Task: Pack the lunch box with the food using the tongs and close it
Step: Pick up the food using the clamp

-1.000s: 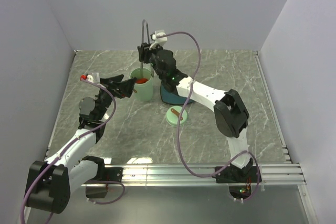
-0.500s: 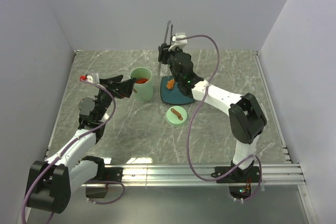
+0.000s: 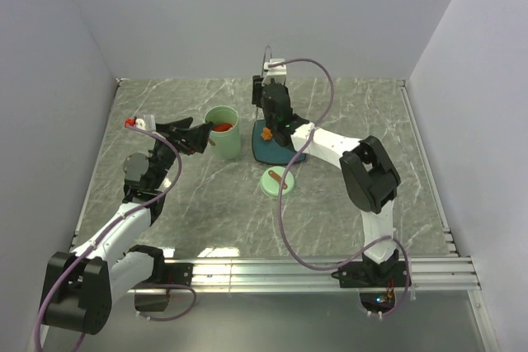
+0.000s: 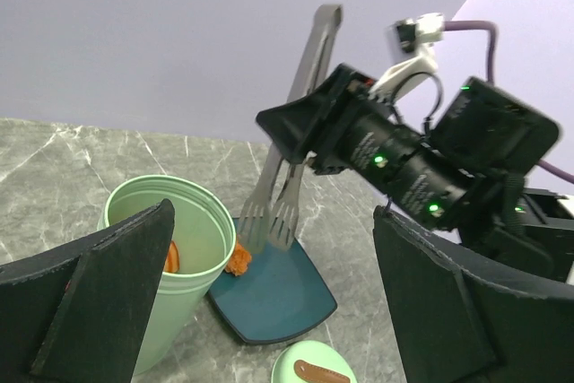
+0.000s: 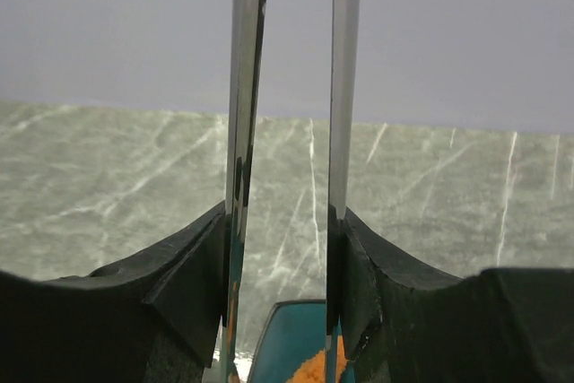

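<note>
Right hand (image 4: pixel 309 136) grips the tongs (image 4: pixel 289 145) mid-arm, tips down and slightly apart over the fried chunk (image 4: pixel 239 258) at the far-left corner of the teal plate (image 4: pixel 273 293). Left hand (image 3: pixel 202 135) gapes wide beside the lunch box (image 3: pixel 223 132), not touching as far as I can tell; some food is already inside. Lid (image 3: pixel 277 181) lies on the table (image 3: pixel 346 105), just in front of the plate. For the pick: straddle the chunk with both tips, squeeze gently, lift straight, release low inside the cup.
</note>
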Controlling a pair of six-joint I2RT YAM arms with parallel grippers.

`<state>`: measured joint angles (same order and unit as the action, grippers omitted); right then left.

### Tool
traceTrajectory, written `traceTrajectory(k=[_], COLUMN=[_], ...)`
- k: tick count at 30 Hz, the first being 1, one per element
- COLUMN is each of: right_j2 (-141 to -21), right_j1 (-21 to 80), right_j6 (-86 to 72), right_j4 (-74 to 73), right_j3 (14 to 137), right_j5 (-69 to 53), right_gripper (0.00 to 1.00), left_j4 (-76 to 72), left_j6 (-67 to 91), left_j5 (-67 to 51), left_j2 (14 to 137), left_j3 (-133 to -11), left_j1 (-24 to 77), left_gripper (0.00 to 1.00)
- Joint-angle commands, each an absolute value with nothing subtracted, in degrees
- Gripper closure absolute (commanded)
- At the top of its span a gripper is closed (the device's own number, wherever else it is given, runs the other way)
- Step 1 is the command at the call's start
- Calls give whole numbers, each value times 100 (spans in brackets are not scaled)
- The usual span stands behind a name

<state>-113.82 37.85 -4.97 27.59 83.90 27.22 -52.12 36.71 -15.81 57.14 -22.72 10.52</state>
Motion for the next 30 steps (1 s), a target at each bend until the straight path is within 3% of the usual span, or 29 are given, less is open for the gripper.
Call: traceTrajectory(k=[1,30], right_j2=[-11522,-12612], right_j1=[3744,3727], right_j6=[-457,-413], right_j4=[2612,1486], right_j3=[8920,9957], right_j5=[3164,3718], right_gripper=[47,47], left_j4=[-5493,-5520], left_j6=[3718,3727], left_j5=[-1723,-1731], left_j2=[5713,5669], left_j3=[-2250,-2206], left_j1=[1020,967], left_gripper=[0,1])
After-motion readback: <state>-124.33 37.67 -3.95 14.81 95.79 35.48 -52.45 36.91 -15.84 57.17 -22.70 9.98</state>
